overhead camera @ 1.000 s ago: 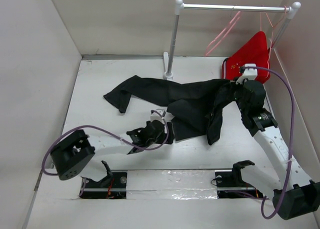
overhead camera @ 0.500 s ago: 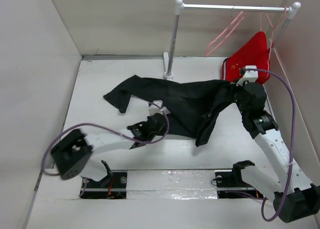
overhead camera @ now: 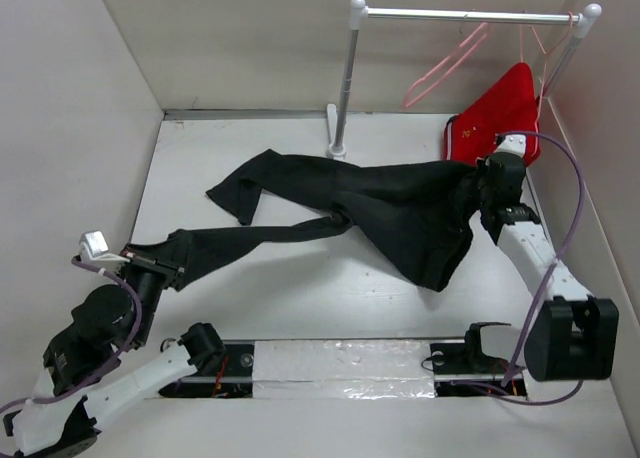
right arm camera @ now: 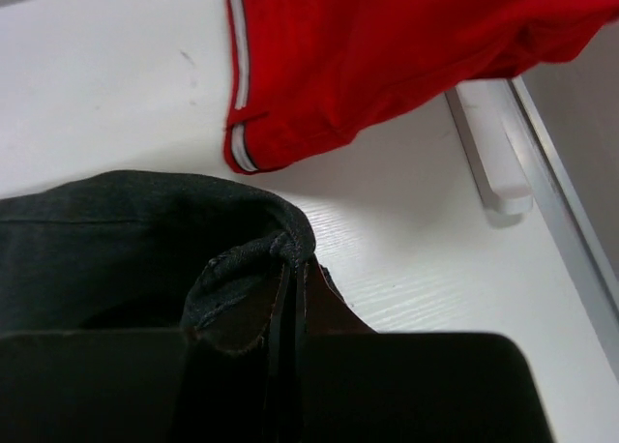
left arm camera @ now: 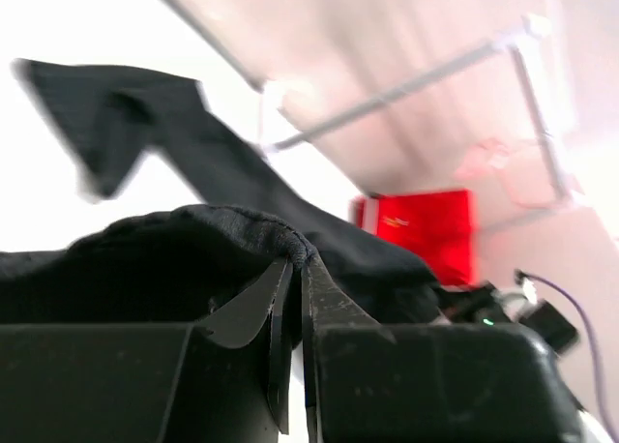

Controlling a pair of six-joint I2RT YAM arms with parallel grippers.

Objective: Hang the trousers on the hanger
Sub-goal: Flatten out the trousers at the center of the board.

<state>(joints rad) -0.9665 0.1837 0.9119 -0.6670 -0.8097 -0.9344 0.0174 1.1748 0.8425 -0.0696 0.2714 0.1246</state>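
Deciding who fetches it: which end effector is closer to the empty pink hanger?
Right. The right end effector, gripping the trousers, is at the far right, near the hanger; the left end effector holds one leg's end at near left.

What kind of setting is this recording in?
Probably a lab robot cell, not a home: white table boxed by plain panels, left arm and right arm bolted at its near edge, and a small rack with a hanger and red shorts.
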